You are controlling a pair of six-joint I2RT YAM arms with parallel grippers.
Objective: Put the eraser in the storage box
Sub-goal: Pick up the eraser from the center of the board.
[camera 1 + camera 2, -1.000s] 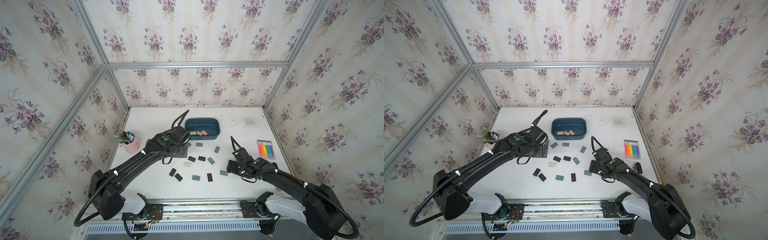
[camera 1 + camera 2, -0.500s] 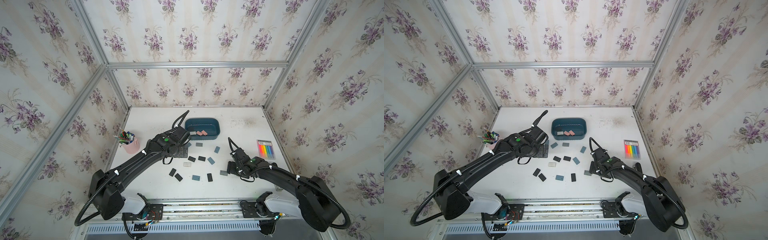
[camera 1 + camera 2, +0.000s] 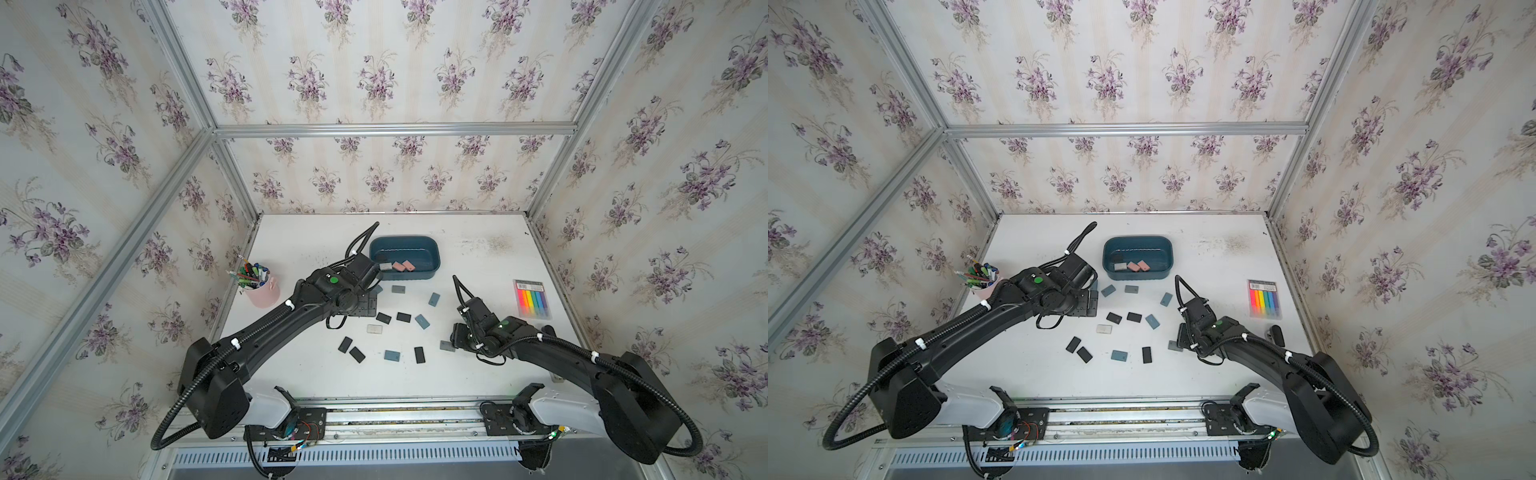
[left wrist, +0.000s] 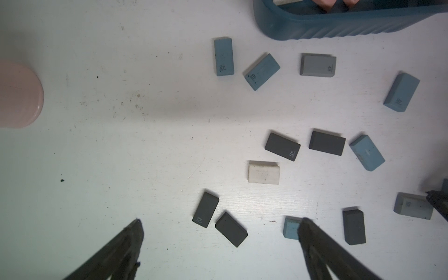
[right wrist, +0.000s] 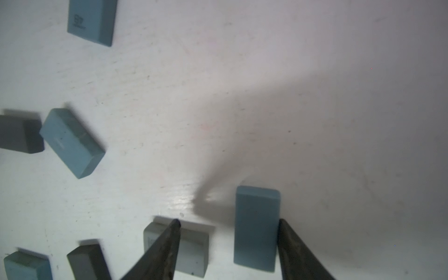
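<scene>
Eraser, blue-grey rectangular rubber block (image 5: 257,228), lying flat on white table (image 3: 498,257), well apart from dark teal plastic storage box (image 3: 434,266). Right gripper (image 5: 228,221) straddling it, jaws narrowing since second ago, one finger (image 5: 291,244) touching, other still clear, not gripping yet. Left gripper (image 4: 220,220) staying spread wide, holding nothing, hovering near box.

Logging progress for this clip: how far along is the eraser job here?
Done: three erasers lie in the storage box. In hand: the right tool straddles a blue eraser on the table, jaws not shut; the left tool hovers open, empty. Left: over a dozen loose erasers, the white eraser among them.
</scene>
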